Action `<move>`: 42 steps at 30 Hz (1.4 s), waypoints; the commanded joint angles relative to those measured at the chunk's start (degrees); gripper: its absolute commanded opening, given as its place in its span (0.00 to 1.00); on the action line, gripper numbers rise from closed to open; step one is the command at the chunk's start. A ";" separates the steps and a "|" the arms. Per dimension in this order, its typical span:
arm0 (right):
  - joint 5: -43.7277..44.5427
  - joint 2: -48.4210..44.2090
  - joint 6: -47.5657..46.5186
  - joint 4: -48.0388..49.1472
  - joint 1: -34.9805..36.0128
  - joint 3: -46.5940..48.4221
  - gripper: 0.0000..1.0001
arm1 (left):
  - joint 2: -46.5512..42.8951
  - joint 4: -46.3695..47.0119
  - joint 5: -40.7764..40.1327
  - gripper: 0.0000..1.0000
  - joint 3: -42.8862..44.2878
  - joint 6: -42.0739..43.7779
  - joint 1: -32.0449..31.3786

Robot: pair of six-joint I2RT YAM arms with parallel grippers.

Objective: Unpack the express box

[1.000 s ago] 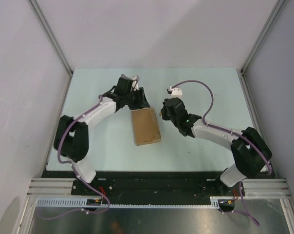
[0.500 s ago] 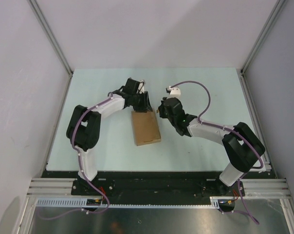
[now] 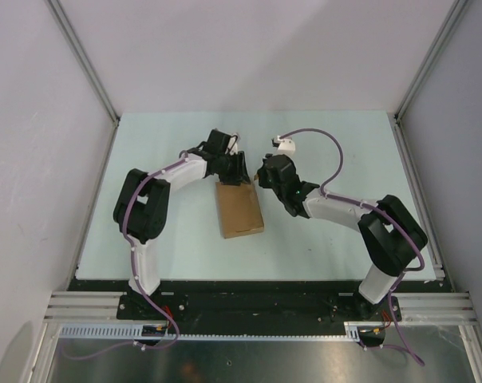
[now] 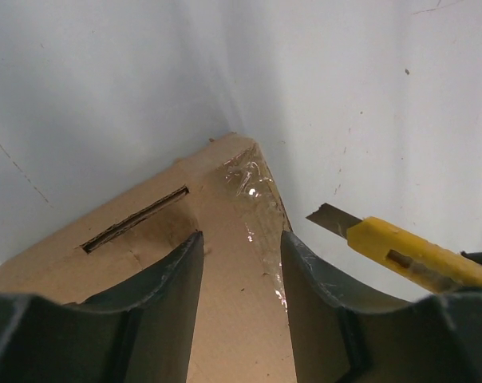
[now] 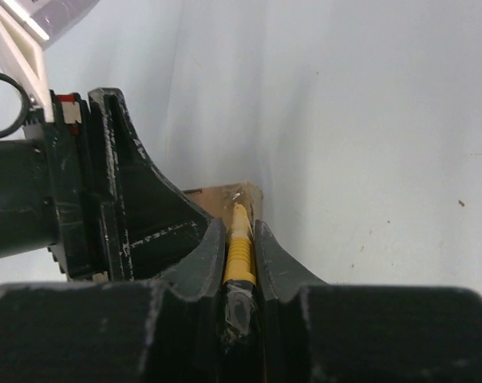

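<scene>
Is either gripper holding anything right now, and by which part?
The right gripper is shut on the yellow knife, clamped on its handle, blade pointing out toward the box. The left gripper stands open over the box, holding nothing.

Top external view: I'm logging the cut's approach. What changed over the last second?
The left hand lowered over the far end of the express box, its elbow swinging inward. The right hand carried the utility knife left toward the box's far right corner. Box unmoved; knife still gripped.

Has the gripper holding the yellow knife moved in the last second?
Yes. The right gripper has slid left, away from the right edge of the table, toward the far right corner of the express box.
</scene>
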 commanded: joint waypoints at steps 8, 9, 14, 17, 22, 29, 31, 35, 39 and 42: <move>3.66 1.62 1.04 -2.47 -0.73 3.42 0.00 | 1.86 -3.74 -10.63 0.48 -0.61 4.59 -0.32; 3.58 1.80 0.86 -2.39 -0.56 3.42 0.00 | 2.13 -5.22 -11.69 0.47 -0.35 4.68 -0.24; 2.26 2.59 0.25 -1.16 -0.47 3.42 0.00 | 3.89 -8.57 -16.00 0.45 -0.61 5.47 -0.76; 0.95 3.12 1.03 -0.37 -0.56 3.42 0.00 | 4.68 -9.45 -18.19 0.45 -0.79 6.79 -1.29; -1.16 2.86 0.95 1.22 -0.82 3.42 0.00 | 5.65 -10.86 -19.69 0.44 0.09 7.41 -1.81; -1.87 3.47 0.07 2.62 -1.09 3.42 0.00 | 8.19 -14.37 -22.42 0.31 3.42 7.23 -2.96; -1.43 3.47 -0.10 3.06 -1.00 3.42 0.00 | 8.90 -14.90 -22.60 0.28 3.78 7.23 -2.96; -0.64 3.47 -0.37 3.50 -1.17 3.51 0.00 | 9.25 -15.78 -22.33 0.22 3.96 6.97 -2.96; -0.46 3.38 -0.98 3.94 -1.17 3.42 0.00 | 9.43 -16.05 -22.24 0.18 4.13 6.97 -2.96; -0.46 4.08 -1.33 4.47 -1.17 3.51 0.00 | 9.78 -16.14 -22.16 0.17 4.31 7.06 -2.96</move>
